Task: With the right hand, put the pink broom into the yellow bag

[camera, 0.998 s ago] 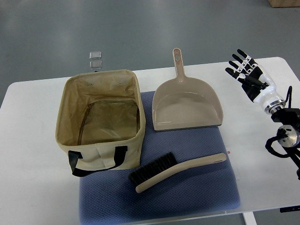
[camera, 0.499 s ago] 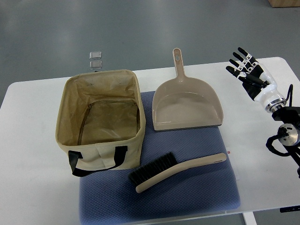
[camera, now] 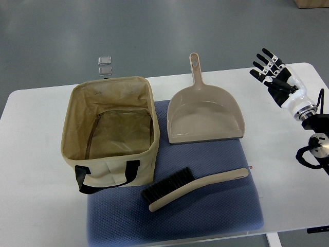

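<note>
The pinkish-beige broom (camera: pixel 195 188), a hand brush with black bristles at its left end, lies on the blue mat (camera: pixel 216 216) near the table's front. To its upper left the yellow fabric bag (camera: pixel 110 128) stands open, black handle facing front, nothing inside. My right hand (camera: pixel 270 69) hovers over the table's far right, fingers spread and holding nothing, well away from the broom. The left arm is out of view.
A matching beige dustpan (camera: pixel 204 116) lies behind the broom, handle pointing away. The white table (camera: pixel 36 170) ends close to the mat's front edge. Two small clear squares (camera: pixel 105 66) sit on the floor beyond the bag.
My right hand has drifted slightly to the right and up, staying open. The broom, bag and dustpan have not moved.
</note>
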Controlling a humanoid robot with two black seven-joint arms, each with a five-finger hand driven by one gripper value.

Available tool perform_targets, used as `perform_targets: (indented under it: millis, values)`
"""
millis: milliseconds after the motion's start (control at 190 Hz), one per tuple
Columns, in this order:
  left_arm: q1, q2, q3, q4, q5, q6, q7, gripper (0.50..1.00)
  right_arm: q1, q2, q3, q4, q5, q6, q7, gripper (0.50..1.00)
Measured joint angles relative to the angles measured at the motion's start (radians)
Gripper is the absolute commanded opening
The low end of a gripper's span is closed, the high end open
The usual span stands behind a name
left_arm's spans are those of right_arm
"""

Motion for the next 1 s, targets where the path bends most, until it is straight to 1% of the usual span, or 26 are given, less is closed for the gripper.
perform_targets:
  millis: [247,431,751,846,998]
  values:
    - [0.0,0.0,0.0,0.0,0.0,0.0,0.0,1.0,0.01,-0.015,-0.009,0.008,-0.087,0.044,0.0,0.928]
    - [0.0,0.0,0.0,0.0,0.0,0.0,0.0,1.0,0.023,-0.037,-0.015,0.021,-0.169,0.093,0.019,0.928]
    - [0.0,0.0,0.0,0.0,0.0,0.0,0.0,1.0,0.047,-0.081,-0.07,0.045,-0.196,0.107,0.028,0.928]
    - [0.0,0.0,0.0,0.0,0.0,0.0,0.0,1.0,0.07,-0.121,-0.139,0.07,-0.207,0.112,0.054,0.926]
    - [0.0,0.0,0.0,0.0,0.0,0.0,0.0,1.0,0.128,-0.212,-0.275,0.147,-0.305,0.114,0.131,0.926]
